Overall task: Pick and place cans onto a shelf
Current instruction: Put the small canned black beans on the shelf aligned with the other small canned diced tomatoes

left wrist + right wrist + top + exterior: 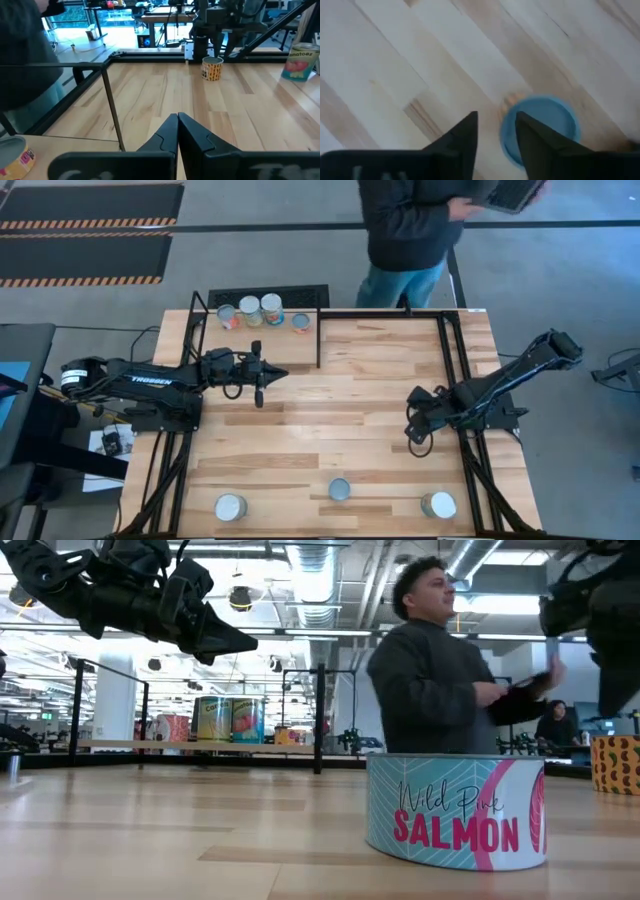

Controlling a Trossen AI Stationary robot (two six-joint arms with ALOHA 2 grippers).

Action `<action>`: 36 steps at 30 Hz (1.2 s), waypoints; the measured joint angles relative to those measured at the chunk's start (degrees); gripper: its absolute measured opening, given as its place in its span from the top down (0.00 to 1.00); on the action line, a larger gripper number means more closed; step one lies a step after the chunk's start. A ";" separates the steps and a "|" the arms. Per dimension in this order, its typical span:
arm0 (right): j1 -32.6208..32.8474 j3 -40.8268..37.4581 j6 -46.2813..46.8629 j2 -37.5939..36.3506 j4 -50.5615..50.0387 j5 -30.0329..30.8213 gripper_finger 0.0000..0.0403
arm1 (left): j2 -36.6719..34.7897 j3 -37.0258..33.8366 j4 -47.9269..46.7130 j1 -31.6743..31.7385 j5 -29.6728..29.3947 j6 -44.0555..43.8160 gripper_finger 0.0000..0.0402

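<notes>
The shelf (285, 330) is a pale board at the table's far left, edged by black rods. Several cans stand on it (250, 310), also seen in the low view (230, 720). Three cans stand near the table's near edge: a white-topped one at the left (230, 507), a blue-topped salmon can (340, 489) (455, 810) in the middle, and a white-topped one at the right (438, 505). My left gripper (278, 373) (177, 120) is shut and empty, just in front of the shelf. My right gripper (415, 438) (496, 127) is open and empty, above the table, pointing down, with an orange-patterned can just beyond its fingers.
A person (410, 230) stands at the table's far edge, holding a dark object. Black frame rods run along the table's left and right sides (455, 370). A shelf post (318, 340) stands near my left gripper. Bare planked tabletop (340, 400) lies between the arms.
</notes>
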 joint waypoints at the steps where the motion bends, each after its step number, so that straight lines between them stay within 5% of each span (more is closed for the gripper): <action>1: 0.19 0.01 1.18 0.15 -0.91 -0.41 0.60 | 0.00 0.00 -0.03 0.00 0.00 0.02 1.00; 6: -0.13 0.08 4.03 3.94 -3.14 -1.35 0.53 | 0.02 0.00 -0.17 0.02 -0.04 0.07 1.00; 11: -1.84 0.07 1.61 11.16 -3.16 -3.82 0.58 | 0.02 0.00 -0.52 0.04 -0.07 0.13 1.00; 21: -4.80 4.18 -11.43 15.98 3.30 -3.85 0.93 | 0.02 0.02 -0.72 0.04 -0.09 -0.94 1.00; 28: -10.44 12.29 -31.27 16.73 14.81 -1.88 0.93 | 0.02 0.02 -0.75 0.04 -0.09 -1.09 1.00; 36: -18.63 21.62 -60.33 30.14 32.93 -4.23 0.96 | 0.02 0.02 -0.95 0.04 -0.09 -1.16 1.00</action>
